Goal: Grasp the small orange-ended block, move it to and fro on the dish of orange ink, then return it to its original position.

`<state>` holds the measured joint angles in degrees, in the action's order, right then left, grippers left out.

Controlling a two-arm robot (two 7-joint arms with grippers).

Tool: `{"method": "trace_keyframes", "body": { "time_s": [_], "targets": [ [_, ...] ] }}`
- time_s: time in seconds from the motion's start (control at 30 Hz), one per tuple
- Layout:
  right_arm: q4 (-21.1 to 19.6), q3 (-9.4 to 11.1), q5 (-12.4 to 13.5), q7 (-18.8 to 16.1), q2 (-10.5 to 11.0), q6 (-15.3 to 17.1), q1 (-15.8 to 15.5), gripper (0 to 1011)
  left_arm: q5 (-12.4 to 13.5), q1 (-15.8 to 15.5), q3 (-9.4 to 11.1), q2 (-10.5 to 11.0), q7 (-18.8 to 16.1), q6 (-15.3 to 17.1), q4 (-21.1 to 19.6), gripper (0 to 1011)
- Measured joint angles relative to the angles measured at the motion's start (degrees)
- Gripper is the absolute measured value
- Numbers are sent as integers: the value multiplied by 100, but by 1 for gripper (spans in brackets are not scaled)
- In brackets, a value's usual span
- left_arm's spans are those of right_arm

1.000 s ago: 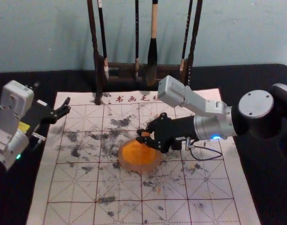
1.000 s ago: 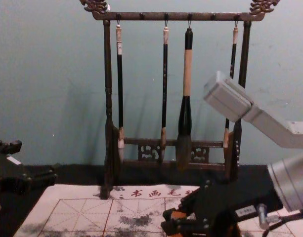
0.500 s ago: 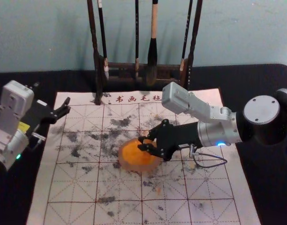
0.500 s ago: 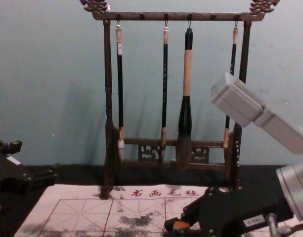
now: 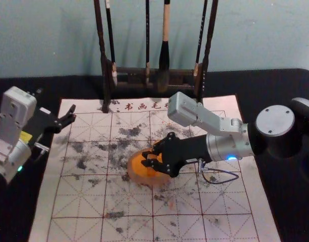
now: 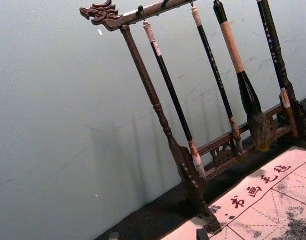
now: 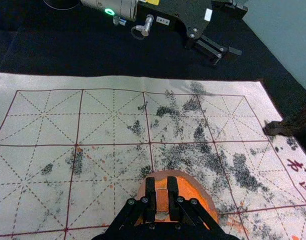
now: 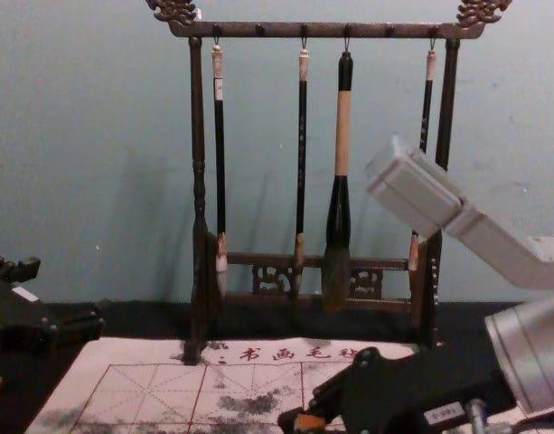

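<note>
Reading a clock face centred on the dish of orange ink (image 5: 135, 174), with 12 farthest from the robot: reaching in from about 3 o'clock with the right gripper (image 5: 145, 158). Pinching the small orange-ended block (image 7: 162, 201) between two drawn-in fingers, over the dish. Impossible to tell whether touching the ink. Parked at about 10 o'clock with the left gripper (image 5: 72, 113), spread open and gripping nothing. Set on red-gridded, ink-smudged calligraphy felt (image 5: 225, 201). Backed at 12 o'clock by the carved brush rack (image 8: 267, 30), hung with calligraphy brushes (image 8: 342, 136).
</note>
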<state>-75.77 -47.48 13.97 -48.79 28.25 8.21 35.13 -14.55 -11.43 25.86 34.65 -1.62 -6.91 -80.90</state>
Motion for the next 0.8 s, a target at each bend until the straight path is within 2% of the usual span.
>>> {"method": "trace_keyframes", "body": {
  "time_s": [0.53,0.8],
  "targets": [
    [482,-83,-51,10,-374,-80,243,119,0,0,0,0,0,0,0,1001],
    [666,-60,-65,50,-474,-107,318,120,0,0,0,0,0,0,0,1002]
  ]
}}
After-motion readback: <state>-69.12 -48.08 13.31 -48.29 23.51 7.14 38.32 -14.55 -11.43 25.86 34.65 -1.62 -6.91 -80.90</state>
